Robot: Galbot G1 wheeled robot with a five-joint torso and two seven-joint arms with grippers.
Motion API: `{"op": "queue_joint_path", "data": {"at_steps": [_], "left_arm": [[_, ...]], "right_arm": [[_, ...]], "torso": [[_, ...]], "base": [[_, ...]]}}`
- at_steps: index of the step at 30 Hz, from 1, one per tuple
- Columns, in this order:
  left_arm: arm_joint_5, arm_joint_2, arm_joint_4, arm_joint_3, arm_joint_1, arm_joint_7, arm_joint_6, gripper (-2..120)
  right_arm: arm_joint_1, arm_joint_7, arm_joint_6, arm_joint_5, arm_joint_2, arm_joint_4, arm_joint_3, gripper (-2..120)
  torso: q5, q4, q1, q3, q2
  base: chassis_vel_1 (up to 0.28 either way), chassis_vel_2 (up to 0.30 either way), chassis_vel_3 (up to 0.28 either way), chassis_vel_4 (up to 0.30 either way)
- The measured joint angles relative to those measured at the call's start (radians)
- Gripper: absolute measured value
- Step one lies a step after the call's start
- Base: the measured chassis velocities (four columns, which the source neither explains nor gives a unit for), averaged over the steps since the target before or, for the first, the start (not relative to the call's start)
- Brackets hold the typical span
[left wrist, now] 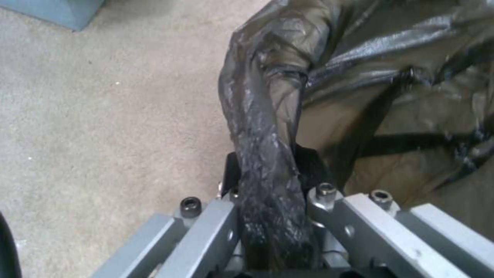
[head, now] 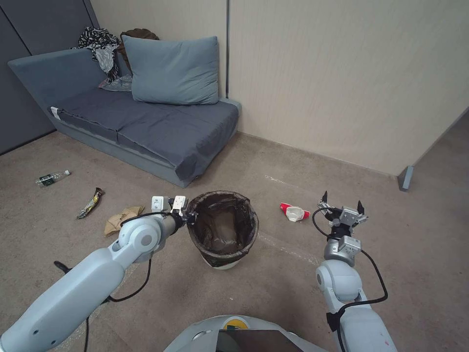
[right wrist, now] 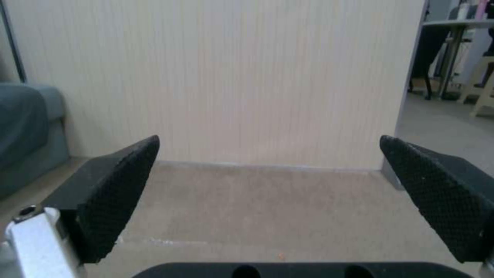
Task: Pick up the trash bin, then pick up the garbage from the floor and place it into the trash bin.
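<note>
Sofa: grey-blue, low, against the wall at 11 o'clock in the head view; one big cushion propped at its back, a heap of patterned clothes behind that.
Trash bin: small, round, white, at the middle of the head view on the beige carpet; lined with a dark brown-black bag folded over the rim, creased and glossy; white wall showing low down at the base.
Left gripper: at the bin's rim, on its 9 o'clock side; clamped tight on the bagged rim, one finger inside and one outside, seen close in the left wrist view.
Right gripper: low above the carpet at 3 o'clock of the bin, well apart from it; spread wide, nothing between the black textured pads.
Paper bag: brown, crumpled, flat on the carpet at 9 o'clock of the bin, beside the left arm.
Cup: red and white, crushed, on its side between the bin and the right gripper.
Wrapper: gold and dark, long, just beyond the paper bag at 10 o'clock.
Bottle: clear, green label, lying at 9 o'clock near the sofa's foot; writing too small to read.
</note>
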Motion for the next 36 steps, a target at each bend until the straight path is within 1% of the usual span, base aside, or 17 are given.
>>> {"op": "queue_joint_path", "data": {"at_steps": [1,3,4,5,7,11,16,20,23,28,30,36], "left_arm": [[0.006,0.005,-0.025,-0.019,0.019,0.002,-0.002,5],[0.008,0.007,-0.033,-0.025,0.026,0.003,-0.002,5],[0.016,0.014,-0.06,-0.041,0.047,0.012,-0.005,5],[0.016,0.014,-0.06,-0.041,0.047,0.012,-0.005,5],[0.022,0.025,-0.098,-0.059,0.068,0.018,-0.009,5],[0.031,0.028,-0.136,-0.07,0.09,0.018,-0.012,5],[0.038,0.037,-0.163,-0.087,0.112,0.026,-0.013,5],[0.041,0.064,-0.189,-0.117,0.136,0.047,-0.018,5],[0.053,0.088,-0.218,-0.159,0.167,0.076,-0.027,5],[0.071,0.091,-0.239,-0.187,0.192,0.087,-0.033,5],[0.097,0.08,-0.254,-0.214,0.218,0.09,-0.034,5],[0.116,0.059,-0.269,-0.242,0.246,0.091,-0.035,5]], "right_arm": [[0.001,0.0,-0.001,0.002,-0.002,-0.003,-0.001,100],[0.001,0.0,-0.001,0.002,-0.003,-0.004,-0.001,100],[0.003,0.0,-0.001,0.004,-0.007,-0.007,-0.001,100],[0.003,0.0,-0.001,0.004,-0.007,-0.007,-0.001,100],[0.004,-0.001,-0.001,0.006,-0.01,-0.011,-0.001,100],[0.003,0.0,-0.001,0.01,-0.017,-0.011,-0.001,100],[0.003,0.0,-0.001,0.014,-0.023,-0.011,0.0,100],[0.003,-0.001,-0.001,0.015,-0.026,-0.013,0.0,100],[0.006,-0.002,0.0,0.014,-0.025,-0.02,-0.003,100],[0.006,-0.004,0.002,0.013,-0.024,-0.021,-0.003,100],[0.002,-0.005,0.004,0.013,-0.025,-0.021,0.004,100],[-0.009,-0.005,0.011,0.013,-0.027,-0.014,0.019,100]], "torso": [[0.0017,-0.0005,0.0,0.0,0.0],[0.0015,-0.0005,0.0,0.0,0.0],[0.0004,-0.0006,0.0,0.0,0.0],[0.0004,-0.0006,0.0,0.0,0.0],[0.001,-0.0004,0.0,0.0,0.0],[0.0009,-0.0005,0.0,0.0,0.0],[0.0008,-0.0005,0.0,0.0,0.0],[0.0008,-0.0004,0.0,0.0,0.0],[0.0009,-0.0004,0.0,0.0,0.0],[0.0009,-0.0003,0.0,0.0,0.0],[0.0008,-0.0003,0.0,0.0,0.0],[0.0009,-0.0004,0.0,0.0,0.0]], "base": [[0.0,0.0,0.0,0.0],[0.0,0.0,0.0,0.0],[0.0,0.0,0.0,0.0],[0.0,0.0,0.0,0.0],[0.0,0.0,0.0,0.0],[0.0,0.0,0.0,0.0],[0.0,0.0,0.0,0.0],[0.0,0.0,0.0,0.0],[0.0,0.0,0.0,0.0],[0.0,0.0,0.0,0.0],[0.0,0.0,0.0,0.0],[0.0,0.0,0.0,0.0]]}}
